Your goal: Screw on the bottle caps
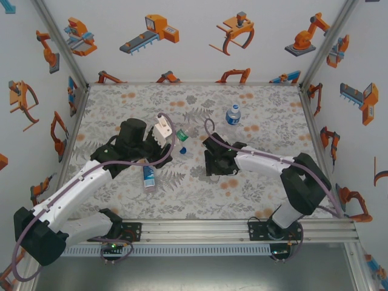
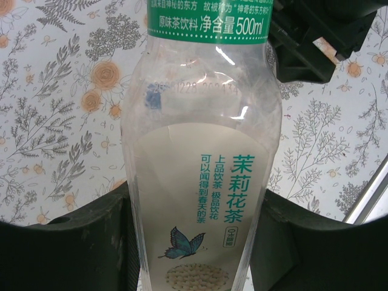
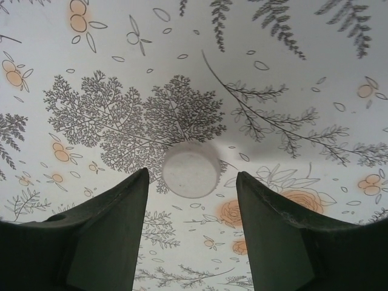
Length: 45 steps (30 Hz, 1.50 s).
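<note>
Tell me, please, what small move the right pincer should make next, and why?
Probably lower the right pincer and close it on the white cap, which lies on the table between its open fingers; the left pincer grips the tea bottle.

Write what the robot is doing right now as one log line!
left gripper: shut on wide bottle | right gripper: open over white cap | white cap: lying on table, not gripped

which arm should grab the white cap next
Right. The right gripper is open, with the white cap lying on the table just beyond its tips. The left gripper is shut on the bottle.
</note>
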Each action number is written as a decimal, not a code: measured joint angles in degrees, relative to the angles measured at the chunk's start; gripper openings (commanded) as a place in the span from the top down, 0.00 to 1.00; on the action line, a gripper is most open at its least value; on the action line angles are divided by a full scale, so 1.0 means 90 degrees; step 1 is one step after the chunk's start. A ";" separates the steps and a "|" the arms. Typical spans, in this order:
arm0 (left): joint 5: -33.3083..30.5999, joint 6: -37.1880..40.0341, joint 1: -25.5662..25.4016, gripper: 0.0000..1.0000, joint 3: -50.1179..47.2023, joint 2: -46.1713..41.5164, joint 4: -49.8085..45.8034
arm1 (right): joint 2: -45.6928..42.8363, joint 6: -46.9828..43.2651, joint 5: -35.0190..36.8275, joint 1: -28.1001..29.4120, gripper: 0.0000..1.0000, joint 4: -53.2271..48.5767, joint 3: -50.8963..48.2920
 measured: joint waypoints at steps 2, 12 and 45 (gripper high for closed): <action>-0.0002 0.0002 0.0000 1.00 0.0000 0.0000 -0.0002 | 0.0151 -0.0002 0.0053 0.0102 0.44 -0.0046 0.0087; -0.0024 0.0017 -0.0017 1.00 0.0000 0.0000 -0.0049 | 0.0544 -0.0075 0.0189 0.0342 0.51 -0.0141 0.0308; -0.0058 0.0083 -0.0095 1.00 0.0000 0.0087 -0.0095 | 0.0216 -0.0304 0.0238 0.0359 0.67 -0.0073 0.0175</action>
